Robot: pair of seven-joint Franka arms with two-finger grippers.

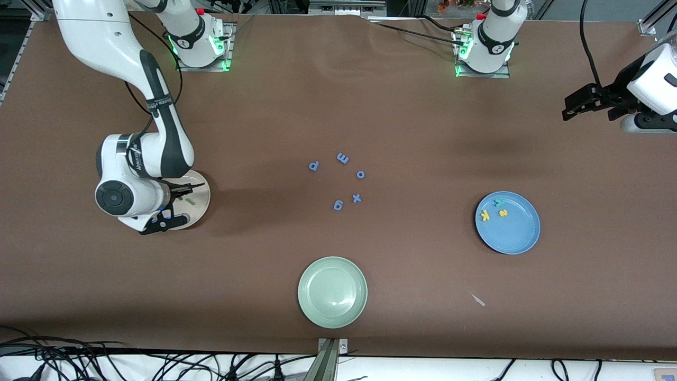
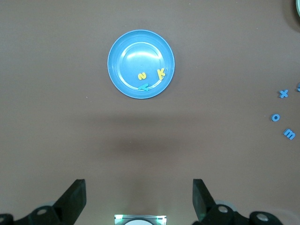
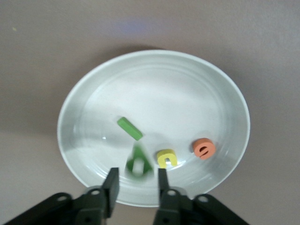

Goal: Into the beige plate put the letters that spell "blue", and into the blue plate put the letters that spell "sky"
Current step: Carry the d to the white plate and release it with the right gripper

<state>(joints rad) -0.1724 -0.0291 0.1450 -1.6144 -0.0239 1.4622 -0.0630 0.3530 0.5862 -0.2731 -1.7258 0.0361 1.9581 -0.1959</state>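
Letters for "blue" nearly sorted. Front view: right gripper low over beige plate at right arm's end; yellow s, k, teal y lie in blue plate; periwinkle letters left mid-table, unwanted.

Left wrist view: left gripper spread wide, empty, waiting high.

Right wrist view: fingers parted, green b blurred between them, apparently just let go; green bar, yellow u, orange e rest in plate.

1. The front view looks down from high across the table, facing both arm bases.
2. The left wrist view looks down from high up on the blue plate, also in the front view.
3. The right wrist view looks closely down into the beige plate, shared too.
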